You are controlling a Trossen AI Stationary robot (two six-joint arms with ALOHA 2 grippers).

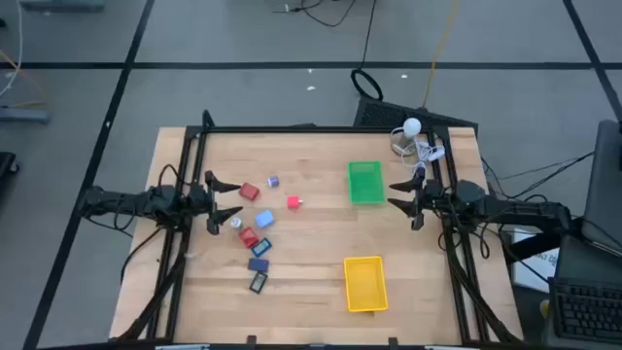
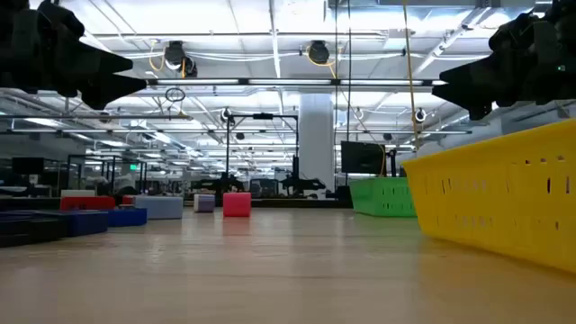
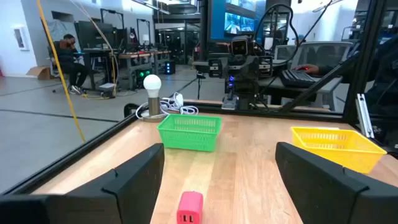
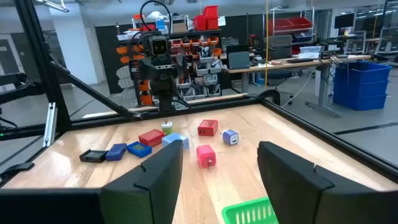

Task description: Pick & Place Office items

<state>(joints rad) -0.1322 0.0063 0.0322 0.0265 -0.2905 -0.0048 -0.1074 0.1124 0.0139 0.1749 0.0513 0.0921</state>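
Observation:
The office items lie in a loose cluster on the left half of the table: a red piece (image 1: 250, 192), a purple one (image 1: 273, 181), a pink-red one (image 1: 293, 202), a whitish round one (image 1: 235, 223), a light blue one (image 1: 264, 220) and dark navy rectangles (image 1: 259, 263). My left gripper (image 1: 231, 203) hovers open at the cluster's left side, pointing toward the table's right edge, with the pink-red piece (image 3: 190, 207) ahead of its fingers. At the right side my right gripper (image 1: 394, 194) hangs open beside the green tray (image 1: 365, 183), facing the cluster (image 4: 205, 154).
A yellow tray (image 1: 365, 283) stands at the near right, with the green tray farther back. A white lamp (image 1: 412, 126) with cables sits at the far right corner. Black frame rails run along the table's left and right sides. Bare wood lies between the cluster and the trays.

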